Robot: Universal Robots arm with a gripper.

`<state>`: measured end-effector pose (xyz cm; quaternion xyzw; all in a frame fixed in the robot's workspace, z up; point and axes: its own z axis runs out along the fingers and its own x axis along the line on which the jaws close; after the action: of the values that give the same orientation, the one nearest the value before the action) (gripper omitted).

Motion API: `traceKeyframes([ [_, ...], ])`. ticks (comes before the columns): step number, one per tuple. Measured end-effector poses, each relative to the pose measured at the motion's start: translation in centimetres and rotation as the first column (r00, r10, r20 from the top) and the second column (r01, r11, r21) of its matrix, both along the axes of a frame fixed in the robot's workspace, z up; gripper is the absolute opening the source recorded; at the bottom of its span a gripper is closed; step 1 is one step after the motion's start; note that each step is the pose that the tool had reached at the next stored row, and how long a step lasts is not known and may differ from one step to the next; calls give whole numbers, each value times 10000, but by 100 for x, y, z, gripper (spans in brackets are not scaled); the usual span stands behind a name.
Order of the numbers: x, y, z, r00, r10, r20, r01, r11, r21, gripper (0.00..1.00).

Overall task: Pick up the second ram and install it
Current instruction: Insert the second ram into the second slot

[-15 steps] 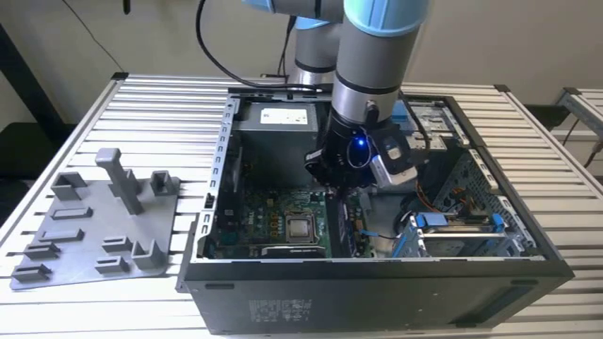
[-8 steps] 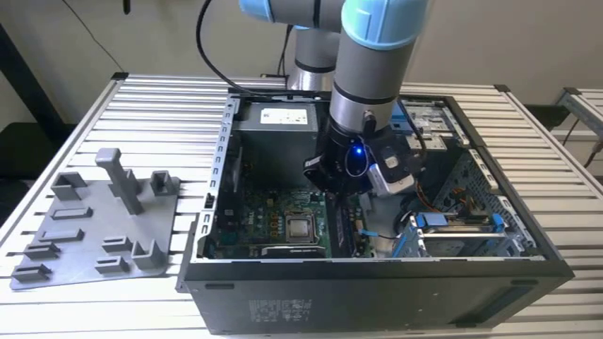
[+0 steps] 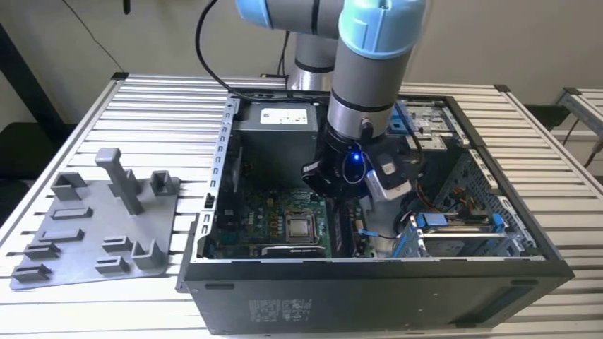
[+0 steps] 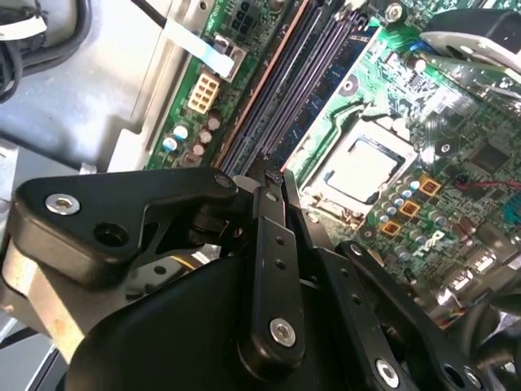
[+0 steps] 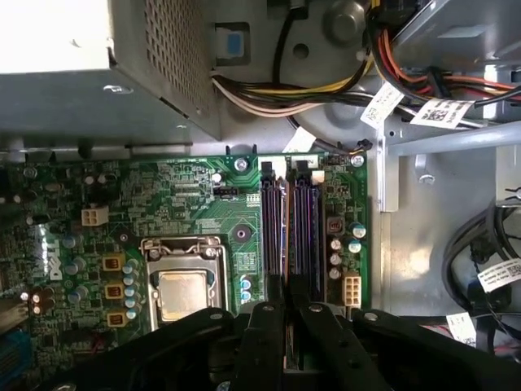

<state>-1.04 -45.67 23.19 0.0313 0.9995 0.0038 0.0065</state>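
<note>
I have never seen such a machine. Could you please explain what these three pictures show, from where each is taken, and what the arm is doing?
The machine is a robot arm with a black claw at its end. The exterior view is taken by a camera off the arm: it shows a slatted metal table, on which stand an open computer case and, toward the exterior view's left, a grey plastic fixture plate with upright posts. The arm reaches down into the case.

The two wrist views come from cameras riding on the arm. They look past the claw at the green motherboard, with its square processor socket and long dark memory slots. The claw's fingers stand close together just over those slots. Whether a memory stick sits between them I cannot tell.
</note>
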Motion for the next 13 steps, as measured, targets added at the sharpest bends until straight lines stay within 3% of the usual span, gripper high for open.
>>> traceKeyframes([
  [13, -15, -10, -74, 10000, -1, 0, 1, 10000, 1, 14],
])
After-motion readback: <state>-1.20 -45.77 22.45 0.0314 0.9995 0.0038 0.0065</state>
